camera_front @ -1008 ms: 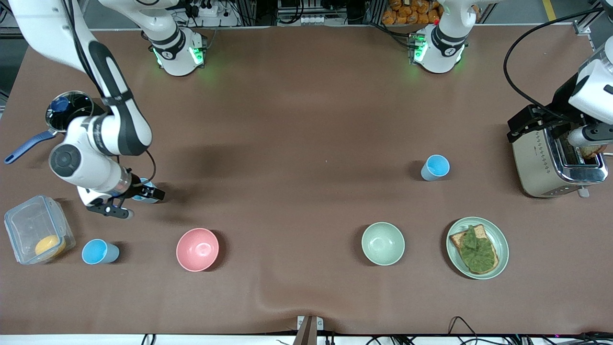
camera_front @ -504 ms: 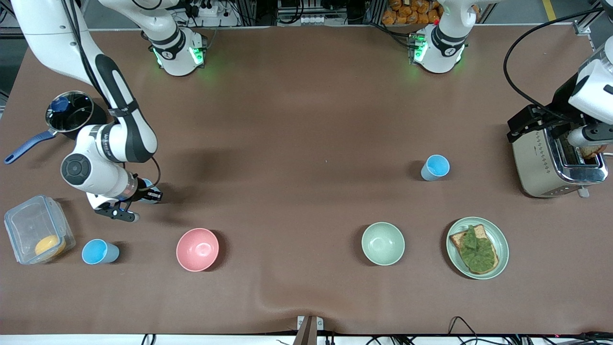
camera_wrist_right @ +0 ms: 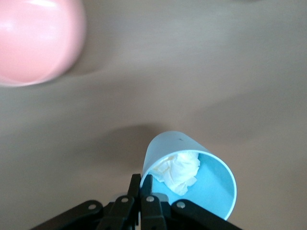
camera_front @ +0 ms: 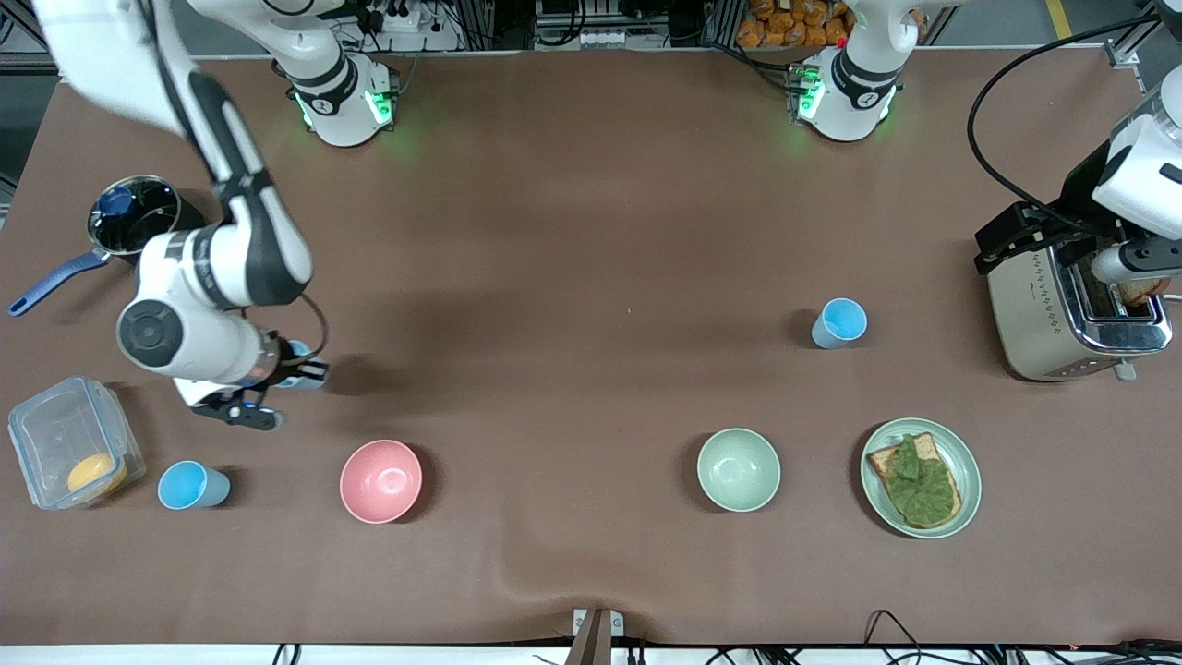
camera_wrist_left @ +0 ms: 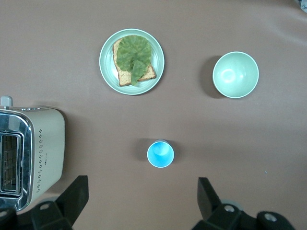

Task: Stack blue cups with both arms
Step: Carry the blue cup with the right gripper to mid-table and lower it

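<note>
My right gripper (camera_wrist_right: 146,184) is shut on the rim of the pale blue cup (camera_wrist_right: 192,167), which tilts and has a crumpled white bit inside. In the front view the right gripper (camera_front: 300,369) is toward the right arm's end of the table, and its wrist hides most of that cup. A brighter blue cup (camera_front: 192,486) stands nearer the front camera, beside a clear box. Another blue cup (camera_front: 838,323) stands toward the left arm's end. The left gripper (camera_wrist_left: 139,203) hangs open high over the table, above the toaster's edge, with nothing between its fingers.
A pink bowl (camera_front: 380,480), a pale green bowl (camera_front: 738,469) and a plate of toast with green leaf (camera_front: 921,477) line the near side. A toaster (camera_front: 1071,305) stands at the left arm's end. A pan (camera_front: 138,212) and a clear box (camera_front: 69,453) are at the right arm's end.
The right gripper has shut on the pale blue cup's rim, and its wrist has shifted slightly toward the table's middle. The left gripper stays open.
</note>
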Tool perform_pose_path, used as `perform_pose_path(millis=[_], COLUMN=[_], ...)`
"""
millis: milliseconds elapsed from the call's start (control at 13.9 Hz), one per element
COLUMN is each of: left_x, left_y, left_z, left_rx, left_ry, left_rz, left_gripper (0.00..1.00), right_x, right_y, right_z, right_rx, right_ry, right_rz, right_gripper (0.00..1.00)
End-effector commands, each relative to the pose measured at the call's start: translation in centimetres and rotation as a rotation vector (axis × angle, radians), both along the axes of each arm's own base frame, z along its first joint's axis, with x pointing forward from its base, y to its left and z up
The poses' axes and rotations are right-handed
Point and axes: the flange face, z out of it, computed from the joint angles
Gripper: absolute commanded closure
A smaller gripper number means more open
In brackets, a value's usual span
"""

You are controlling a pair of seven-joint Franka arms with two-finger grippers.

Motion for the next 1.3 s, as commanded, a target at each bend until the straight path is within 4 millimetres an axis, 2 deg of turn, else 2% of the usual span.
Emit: perform_pose_path(millis=[0,72,144,288,504,648,720,792,864,1008,1224], left_x=[-0.5,-0.5,-0.5,-0.5,-0.5,-0.4,-0.5,-0.4,-0.4,-0.5,-0.5], left_y=[-0.3,-0.3,-0.4,-0.3,-0.1,-0.1,0.0,0.0,0.1,0.0,0.0], left_z=[0.8,0.8,0.8,0.8,0.7,0.6,0.7,0.6,0.6,0.6,0.6], left_rx=[0.012,0.012,0.012,0.012,0.012,0.012,0.012,0.012,0.012,0.012,0.012], left_ry=[0.0,0.0,0.0,0.0,0.003,0.003,0.003,0.005,0.005,0.005,0.005], left_rz=[0.016,0.016,0.015,0.015,0.018,0.019,0.019,0.019,0.021,0.019,0.021], left_gripper=[0.0,0.0,0.0,0.0,0.0,0.0,0.0,0.0,0.0,0.0,0.0], right_x=[-0.8,-1.6,-1.8,-1.6,-3.3,-5.6,-8.1,-9.3,-9.7,-10.0,-10.5], right_y=[14.4,19.7,23.6,28.6,34.9,39.8,42.8,44.3,45.0,45.3,45.3], right_z=[7.0,7.2,6.7,5.2,2.7,0.7,-1.5,-3.0,-3.5,-4.6,-8.1], right_rx=[-0.023,-0.005,0.012,0.06,0.147,0.154,0.138,0.128,0.137,0.133,0.09], right_ry=[-0.058,-0.083,-0.105,-0.155,-0.224,-0.224,-0.214,-0.209,-0.216,-0.199,-0.162], right_rz=[-0.029,0.01,0.029,0.03,0.084,0.149,0.172,0.133,0.058,-0.005,-0.084], right_gripper=[1.0,1.0,1.0,1.0,1.0,1.0,1.0,1.0,1.0,1.0,1.0])
